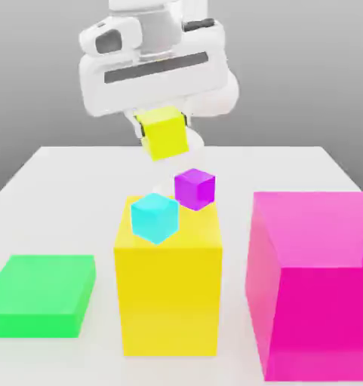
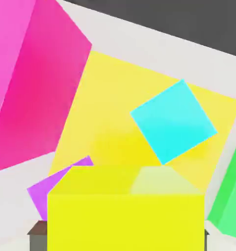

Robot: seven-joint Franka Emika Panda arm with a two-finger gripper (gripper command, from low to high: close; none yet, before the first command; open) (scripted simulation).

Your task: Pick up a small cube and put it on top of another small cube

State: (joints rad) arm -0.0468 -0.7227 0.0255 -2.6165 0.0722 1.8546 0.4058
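My gripper [image 1: 164, 127] is shut on the small yellow cube [image 1: 164, 134], holding it in the air above the table; the same cube [image 2: 125, 215] fills the near part of the hand view. Below and in front of it, a small cyan cube [image 1: 155, 217] rests on top of the tall yellow block [image 1: 167, 286], turned at an angle; the hand view shows the cyan cube [image 2: 174, 120] on the block's top face [image 2: 105, 122]. A small purple cube [image 1: 195, 188] stands on the block just behind the cyan cube, partly hidden under the held cube in the hand view [image 2: 53, 188].
A large magenta block [image 1: 312, 286] stands at the exterior view's right. A low green block [image 1: 42, 294] lies at the exterior view's left. The white table [image 1: 63, 196] stretches back to a grey wall.
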